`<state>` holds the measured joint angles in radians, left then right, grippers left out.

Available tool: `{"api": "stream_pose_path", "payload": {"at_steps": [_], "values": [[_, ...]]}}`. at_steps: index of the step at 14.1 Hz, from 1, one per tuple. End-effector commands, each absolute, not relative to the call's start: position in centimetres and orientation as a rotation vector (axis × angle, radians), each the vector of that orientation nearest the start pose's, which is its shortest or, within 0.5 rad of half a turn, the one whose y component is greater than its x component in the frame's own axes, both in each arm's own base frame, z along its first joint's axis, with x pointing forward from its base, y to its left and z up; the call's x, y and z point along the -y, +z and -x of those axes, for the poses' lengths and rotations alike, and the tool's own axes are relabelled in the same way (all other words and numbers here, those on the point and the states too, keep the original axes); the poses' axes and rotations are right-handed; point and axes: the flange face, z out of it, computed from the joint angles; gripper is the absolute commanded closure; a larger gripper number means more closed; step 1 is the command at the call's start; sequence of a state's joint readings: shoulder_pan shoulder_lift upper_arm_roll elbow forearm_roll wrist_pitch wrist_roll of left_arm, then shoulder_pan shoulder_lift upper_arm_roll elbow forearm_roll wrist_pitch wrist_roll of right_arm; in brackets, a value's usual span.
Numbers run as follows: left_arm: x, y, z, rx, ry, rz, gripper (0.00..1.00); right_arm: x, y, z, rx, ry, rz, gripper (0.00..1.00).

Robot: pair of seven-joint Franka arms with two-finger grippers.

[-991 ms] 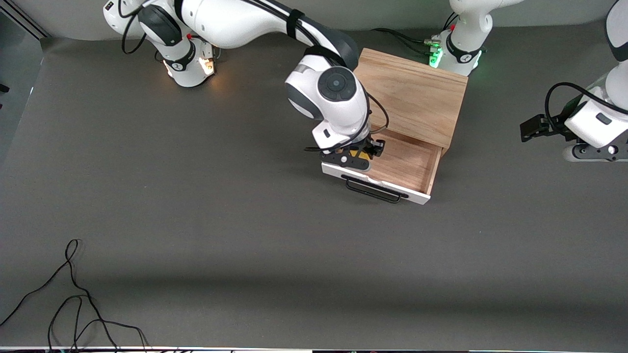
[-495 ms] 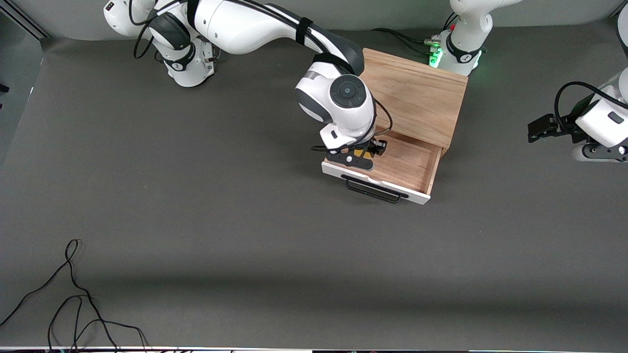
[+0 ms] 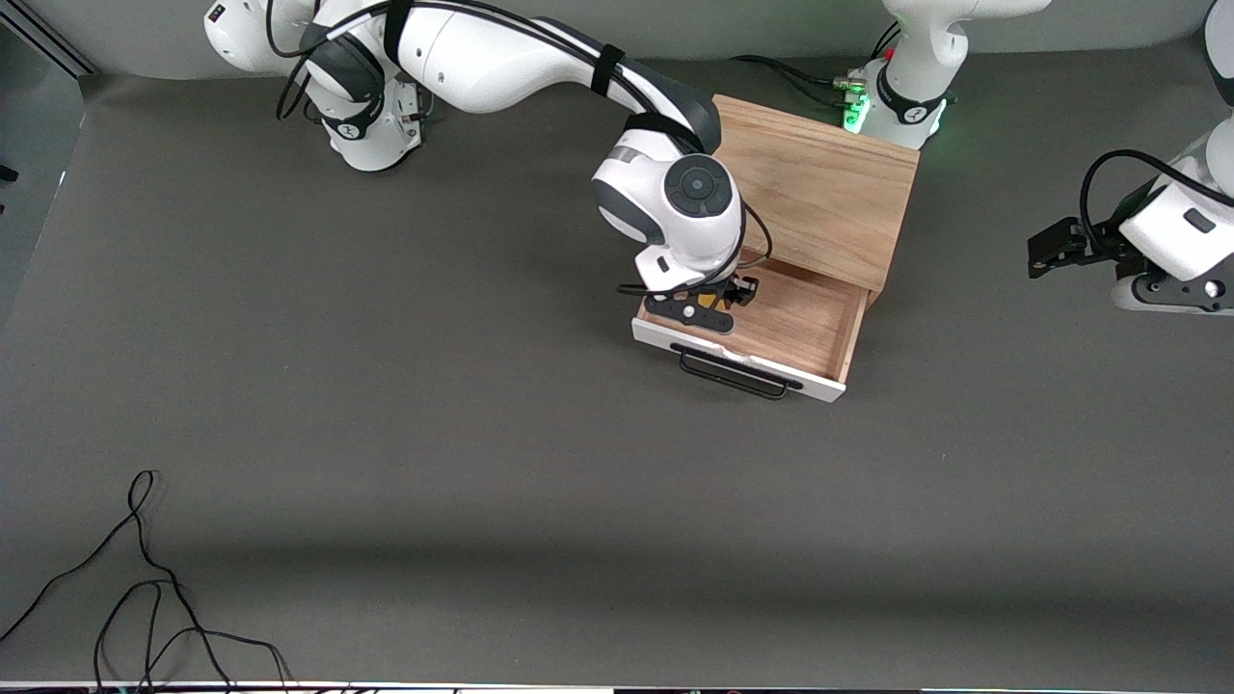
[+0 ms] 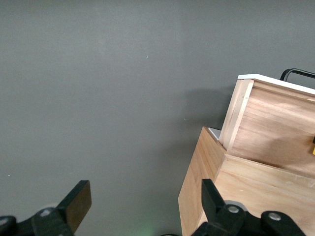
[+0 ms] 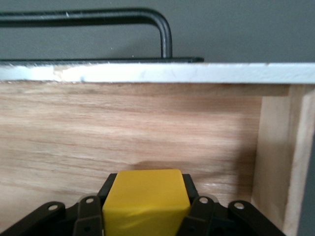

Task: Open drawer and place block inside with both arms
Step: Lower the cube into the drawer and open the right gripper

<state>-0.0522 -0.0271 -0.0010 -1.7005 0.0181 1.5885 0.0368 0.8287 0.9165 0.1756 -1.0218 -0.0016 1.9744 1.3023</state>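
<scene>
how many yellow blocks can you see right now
1. The block is gripped by the right hand, low over the open drawer near its white front panel. None shows elsewhere.

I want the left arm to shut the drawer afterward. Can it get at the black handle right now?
Probably yes: the handle juts from the open drawer with nothing near it. The open left gripper waits high up, well off to the side; the right gripper holds the block inside.
</scene>
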Motion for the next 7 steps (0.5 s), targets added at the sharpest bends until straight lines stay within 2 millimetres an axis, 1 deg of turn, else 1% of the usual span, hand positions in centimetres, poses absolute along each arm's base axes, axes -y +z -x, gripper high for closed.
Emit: {"api": "stream_pose_path", "payload": {"at_steps": [1, 2, 3, 4, 5, 6, 7], "values": [[2.6, 58.8, -54.4, -0.152, 0.096, 3.126, 0.00, -63.5, 30.0, -45.9, -0.595, 0.112, 2.977, 0.77], [2.6, 58.8, -54.6, -0.150, 0.094, 3.126, 0.00, -63.5, 30.2, -45.9, -0.596, 0.109, 2.976, 0.63], [2.6, 59.0, -54.7, -0.150, 0.089, 3.126, 0.00, -63.5, 30.0, -45.9, -0.592, 0.093, 2.984, 0.39], [2.6, 59.0, -54.7, -0.150, 0.091, 3.126, 0.00, -63.5, 29.9, -45.9, -0.596, 0.075, 2.991, 0.33], [2.7, 59.0, -54.7, -0.154, 0.089, 3.126, 0.00, -63.5, 29.8, -45.8, -0.601, 0.064, 2.995, 0.18], [3.1, 59.0, -54.7, -0.164, 0.089, 3.127, 0.00, -64.2, 29.7, -44.8, -0.578, 0.053, 3.005, 0.00], [3.4, 58.9, -54.7, -0.171, 0.091, 3.126, 0.00, -64.3, 29.5, -44.7, -0.565, 0.034, 3.016, 0.00]]}}
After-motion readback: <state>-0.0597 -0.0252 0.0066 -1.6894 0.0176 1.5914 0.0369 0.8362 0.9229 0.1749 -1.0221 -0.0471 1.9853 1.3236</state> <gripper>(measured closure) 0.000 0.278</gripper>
